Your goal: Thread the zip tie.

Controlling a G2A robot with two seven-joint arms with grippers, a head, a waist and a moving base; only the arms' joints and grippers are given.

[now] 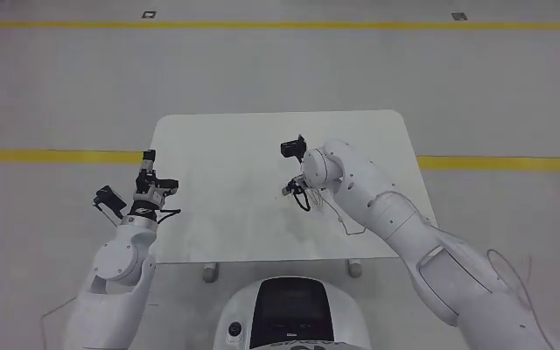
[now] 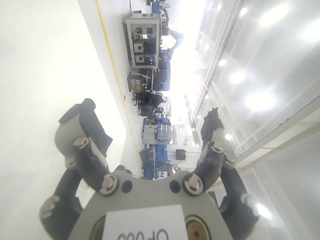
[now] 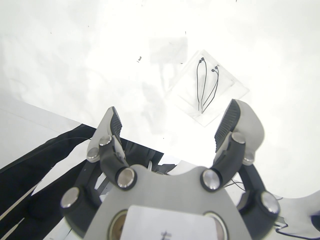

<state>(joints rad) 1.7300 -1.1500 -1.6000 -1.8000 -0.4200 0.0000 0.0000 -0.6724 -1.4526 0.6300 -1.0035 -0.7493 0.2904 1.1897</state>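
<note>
Two thin black zip ties point(image 3: 206, 86) lie side by side on a clear square sheet point(image 3: 235, 83) on the white table point(image 1: 236, 175). Both have their small heads at one end and their tails meeting at the other. My right gripper point(image 3: 172, 121) hovers open just above them, nothing between its ribbed pads point(image 3: 226, 119). From above, the right gripper point(image 1: 296, 187) is over the table's middle right, with its own black cable showing as a dark loop. My left gripper point(image 2: 150, 118) is open and empty at the table's left edge point(image 1: 154, 173).
The white table has rounded corners, and its near edge point(image 1: 262, 259) runs just in front of the robot. A thin white cable point(image 1: 350, 229) hangs along the right arm. Bare tabletop lies between the two grippers.
</note>
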